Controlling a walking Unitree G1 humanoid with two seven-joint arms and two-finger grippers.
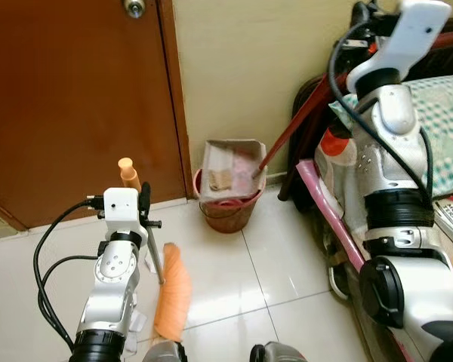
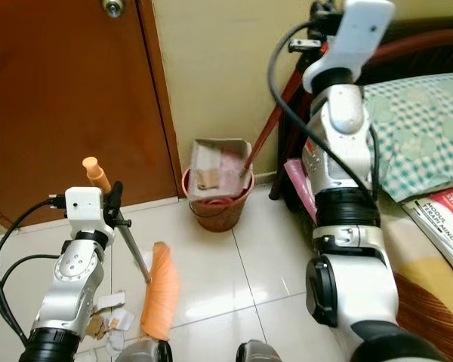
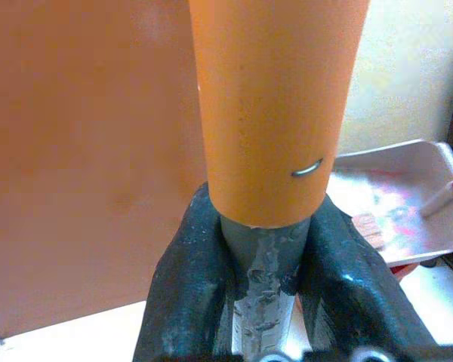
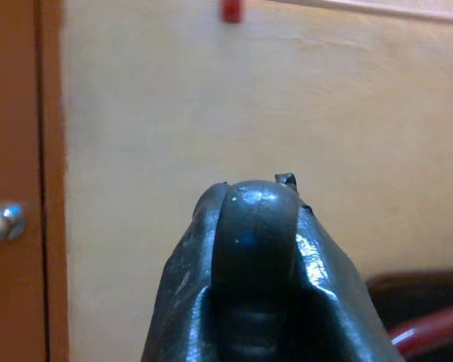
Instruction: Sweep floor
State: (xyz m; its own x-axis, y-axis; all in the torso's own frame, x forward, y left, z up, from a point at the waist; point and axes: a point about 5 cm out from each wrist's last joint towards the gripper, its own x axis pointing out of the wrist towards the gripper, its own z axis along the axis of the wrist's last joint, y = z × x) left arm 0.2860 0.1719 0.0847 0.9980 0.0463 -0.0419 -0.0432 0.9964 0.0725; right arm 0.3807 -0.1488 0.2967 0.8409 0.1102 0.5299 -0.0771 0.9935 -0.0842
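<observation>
My left gripper (image 3: 264, 256) is shut on the grey shaft of a broom, just below its orange handle end (image 1: 128, 173). The broom's orange brush head (image 2: 160, 294) rests on the white tiled floor between my arms. Beside it lie small paper scraps (image 2: 109, 320). A grey dustpan (image 1: 230, 170) holding rubbish is tipped into a reddish wastebasket (image 1: 228, 215) at the wall. Its long red handle (image 1: 291, 128) slants up to my raised right gripper (image 2: 321, 11). In the right wrist view the right gripper's fingers (image 4: 211, 249) are closed around a dark rounded handle end.
A brown door (image 1: 75, 98) with a metal knob (image 1: 134, 7) stands to the left of the basket. A bed with a green checked pillow (image 2: 415, 128) and a magazine (image 2: 445, 219) runs along the right. A pink flat object (image 1: 325, 204) leans at the bed's side.
</observation>
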